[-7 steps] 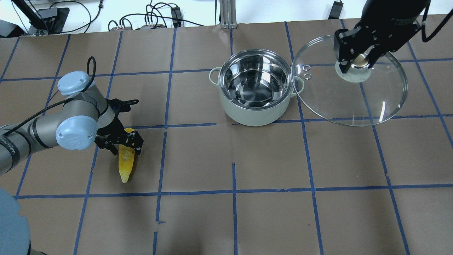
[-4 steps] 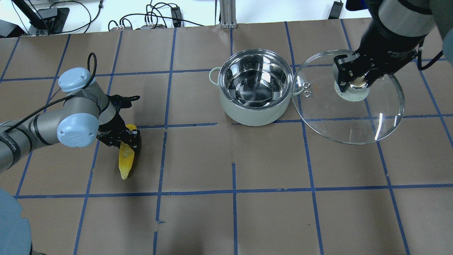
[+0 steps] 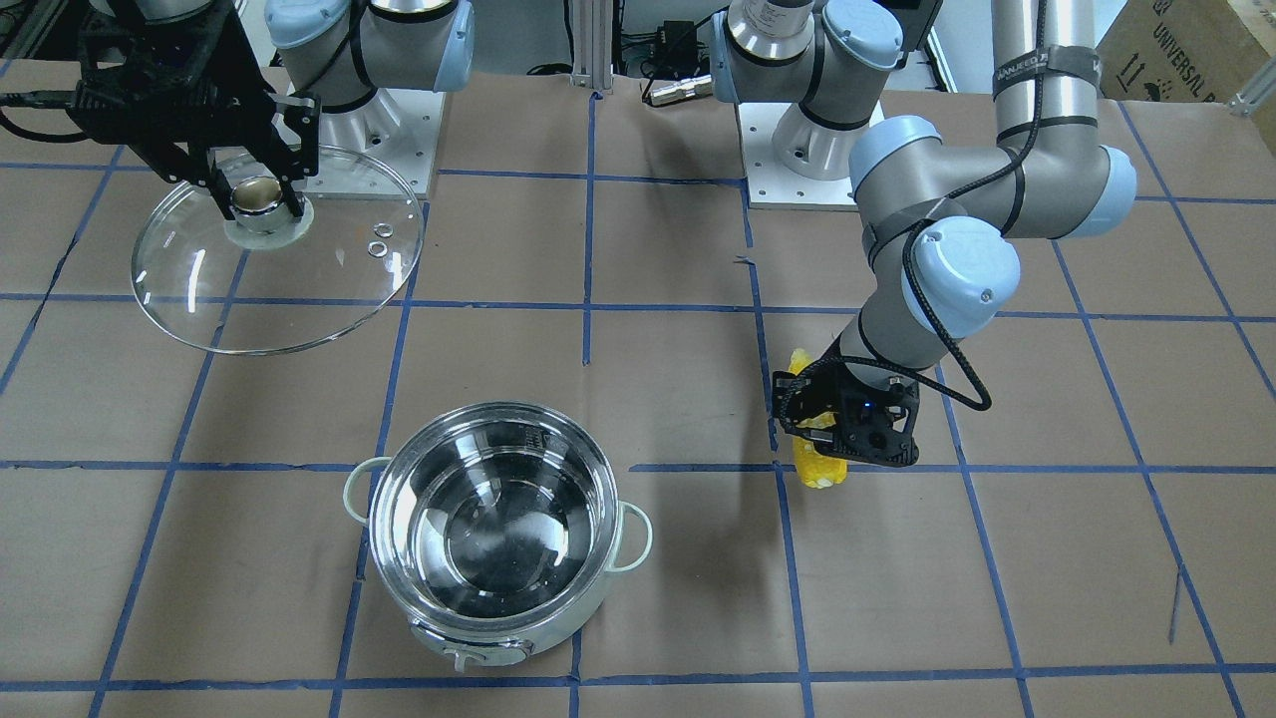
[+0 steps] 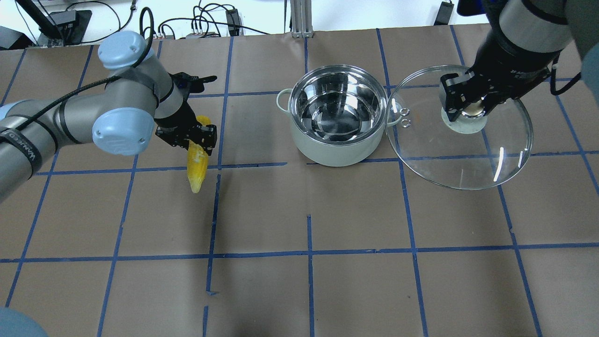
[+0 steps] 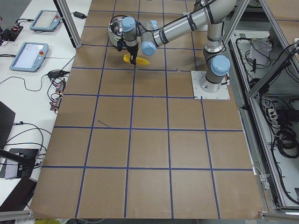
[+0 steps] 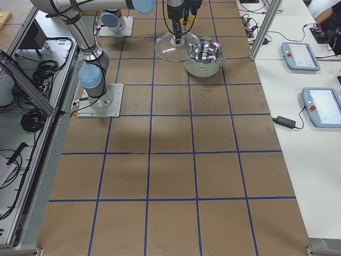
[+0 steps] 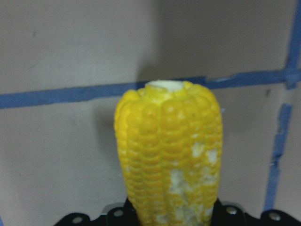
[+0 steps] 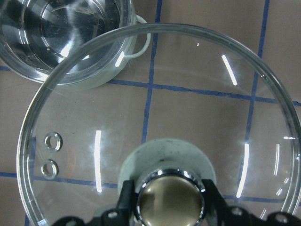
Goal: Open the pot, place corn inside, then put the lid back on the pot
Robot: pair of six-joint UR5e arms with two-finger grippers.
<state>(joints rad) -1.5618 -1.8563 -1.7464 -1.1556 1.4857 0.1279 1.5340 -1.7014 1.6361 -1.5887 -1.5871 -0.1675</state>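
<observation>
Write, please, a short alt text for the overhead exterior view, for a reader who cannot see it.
The left pincer holds the corn over the table, to the left of the open, empty pot. The right pincer holds the lid just to the right of the pot.

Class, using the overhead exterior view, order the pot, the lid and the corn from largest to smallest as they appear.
1. lid: looks widest, but it may be held up nearer the camera, so its lead over the pot is unsure.
2. pot
3. corn: clearly smallest.
</observation>
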